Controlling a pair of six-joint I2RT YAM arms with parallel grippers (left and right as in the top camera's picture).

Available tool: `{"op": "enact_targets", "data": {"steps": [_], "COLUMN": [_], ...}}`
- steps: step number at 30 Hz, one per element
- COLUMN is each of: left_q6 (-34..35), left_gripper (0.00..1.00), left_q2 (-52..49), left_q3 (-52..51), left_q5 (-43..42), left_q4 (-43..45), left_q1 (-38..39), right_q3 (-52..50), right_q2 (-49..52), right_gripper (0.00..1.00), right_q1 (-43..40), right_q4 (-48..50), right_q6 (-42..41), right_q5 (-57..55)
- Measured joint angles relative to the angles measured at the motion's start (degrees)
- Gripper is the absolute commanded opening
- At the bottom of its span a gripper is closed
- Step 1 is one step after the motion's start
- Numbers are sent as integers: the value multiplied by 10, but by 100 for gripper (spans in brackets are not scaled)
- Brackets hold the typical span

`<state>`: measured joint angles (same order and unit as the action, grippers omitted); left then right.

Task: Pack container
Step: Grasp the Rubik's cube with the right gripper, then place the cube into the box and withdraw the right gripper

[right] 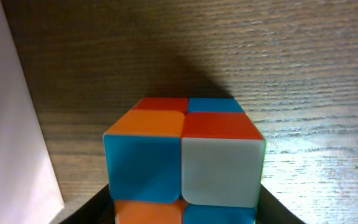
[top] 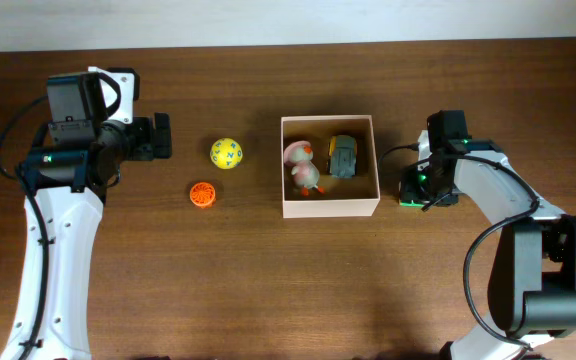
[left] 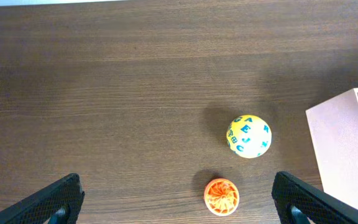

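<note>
nearest the right wrist camera, a colourful little cube point(right: 182, 158) sits on the dark wood surface point(right: 316, 74). the right fingers point(right: 89, 213) show only as dark wedges hugging its lower corners on either side. they bracket it closely, but i cannot tell whether they are already squeezing or only touching.

the step in hand looks like taking this cube and getting it into the container point(top: 330, 208), whose cream wall stands just beside the cube on its left in that view. to do it well, the pads should press squarely on two flat opposite faces, not on an edge, so the cube does not twist out. then lift straight up until the cube's underside is above the rim before moving sideways. the wall is thin and so near that a low sweep would probably shove the box.

inside, a pink toy point(top: 303, 166) lies left of centre and a grey toy point(top: 343, 156) lies toward the far right corner. the bare tan patch in the near right corner seems the best spot to lower onto.

further off, a yellow lettered ball point(top: 226, 153) and a small orange wheel-like piece wait on the surface. beyond them the left fingers point(left: 48, 202) are spread wide and hold nothing.
</note>
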<state>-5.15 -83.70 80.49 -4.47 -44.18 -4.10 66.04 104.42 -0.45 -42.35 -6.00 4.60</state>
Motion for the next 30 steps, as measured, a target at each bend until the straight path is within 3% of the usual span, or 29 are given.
{"op": "enact_targets", "data": {"steps": [7, 17, 23, 30], "left_q6": [0, 0, 0, 0], "left_gripper": [99, 99, 99, 99], "left_q2": [0, 0, 0, 0], "left_q3": [0, 0, 0, 0], "left_q5": [0, 0, 0, 0], "left_q4": [0, -1, -1, -1], "left_q1": [0, 0, 0, 0], "right_q3": [43, 313, 349, 308], "right_q2": [0, -29, -43, -25], "right_gripper": [38, 37, 38, 38], "right_q1": [0, 42, 139, 208], "right_q4": [-84, -293, -312, -264], "right_q6": [-1, -2, -32, -63], "right_q5": [-2, -3, -2, -2]}}
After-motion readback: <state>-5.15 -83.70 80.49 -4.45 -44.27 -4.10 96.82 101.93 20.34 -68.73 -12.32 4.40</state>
